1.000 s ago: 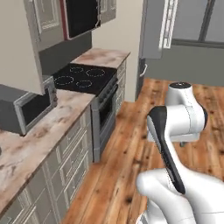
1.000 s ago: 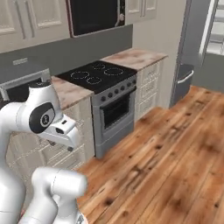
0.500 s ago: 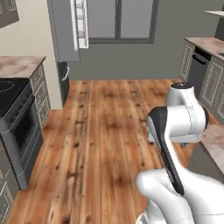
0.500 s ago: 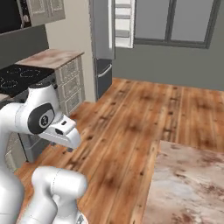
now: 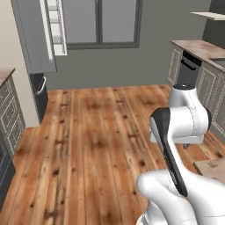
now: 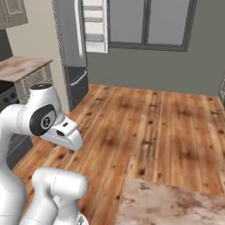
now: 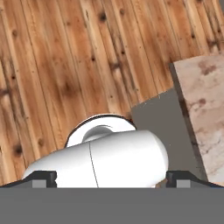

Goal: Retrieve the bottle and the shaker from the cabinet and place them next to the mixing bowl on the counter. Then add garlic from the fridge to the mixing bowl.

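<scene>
Hand view is showing us the tool (image 7: 112, 178) cut off low, two dark fingertips (image 7: 41, 178) spread wide, gripping nothing. We are seeing one open fridge (image 6: 74, 52) across the wooden floor (image 5: 96, 132), its contents too small to read, and one marble counter (image 6: 176, 206) corner.

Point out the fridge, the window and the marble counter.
fridge (image 6: 70, 48), right base view, grey side wall.
window (image 5: 101, 22), left base view, centre frame.
counter (image 6: 176, 206), right base view, bare marble top.

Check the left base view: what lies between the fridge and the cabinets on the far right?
Bare wooden floor runs from the fridge to the cabinets; nothing stands on it.
</scene>
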You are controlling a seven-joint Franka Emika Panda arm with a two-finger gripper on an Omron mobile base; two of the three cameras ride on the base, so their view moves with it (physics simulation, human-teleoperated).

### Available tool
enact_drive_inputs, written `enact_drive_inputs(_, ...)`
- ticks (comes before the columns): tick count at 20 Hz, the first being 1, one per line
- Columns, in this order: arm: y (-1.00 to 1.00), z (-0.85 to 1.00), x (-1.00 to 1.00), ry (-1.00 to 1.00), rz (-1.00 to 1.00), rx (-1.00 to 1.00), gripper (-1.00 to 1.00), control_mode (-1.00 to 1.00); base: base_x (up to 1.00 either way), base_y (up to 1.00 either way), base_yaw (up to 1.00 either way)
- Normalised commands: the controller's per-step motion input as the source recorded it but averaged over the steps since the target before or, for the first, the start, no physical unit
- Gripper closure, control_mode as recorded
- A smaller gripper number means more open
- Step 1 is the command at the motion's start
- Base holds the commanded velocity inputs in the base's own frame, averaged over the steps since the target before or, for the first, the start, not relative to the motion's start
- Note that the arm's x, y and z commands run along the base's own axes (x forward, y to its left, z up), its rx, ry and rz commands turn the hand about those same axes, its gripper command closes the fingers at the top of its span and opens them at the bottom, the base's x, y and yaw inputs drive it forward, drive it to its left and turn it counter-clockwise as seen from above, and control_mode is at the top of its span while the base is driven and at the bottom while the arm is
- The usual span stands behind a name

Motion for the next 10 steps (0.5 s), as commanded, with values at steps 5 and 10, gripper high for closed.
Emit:
enact_drive_inputs(5, 0.00, 0.00, 0.00, 0.00, 0.00, 0.00, -1.00, 1.00, 1.00, 0.00, -0.18)
enact_drive_inputs(10, 0.00, 0.00, 0.00, 0.00, 0.00, 0.00, -1.00, 1.00, 1.00, 0.02, -0.15)
